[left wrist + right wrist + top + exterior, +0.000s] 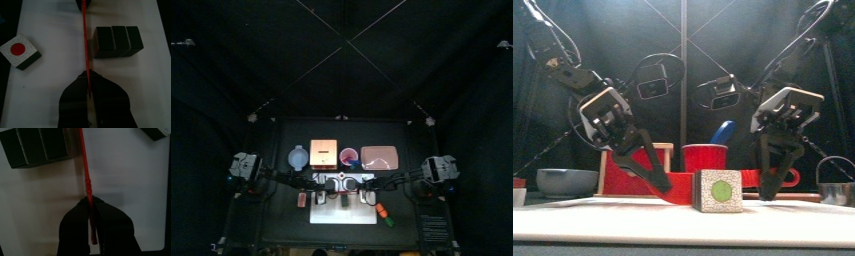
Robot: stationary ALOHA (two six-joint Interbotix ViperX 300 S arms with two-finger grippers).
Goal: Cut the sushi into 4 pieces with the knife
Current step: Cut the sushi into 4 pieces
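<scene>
sushi (117, 41): 3 dark green blocks joined, lying on the board (60, 30) close by the knife (85, 50), w/ a 4th piece (20, 51) loose on the blade's other side. prob. light, stiff plastic that skids on the smooth board, so best pinned at an end block while the blade goes into a seam. knife is thin, red, seen edge-on; left tool (87, 75) & right tool (89, 202) both look clenched on it, one per end.

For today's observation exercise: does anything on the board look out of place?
One sushi piece sits apart, askew, from the three joined blocks, the knife between them; nothing else stands out.
</scene>
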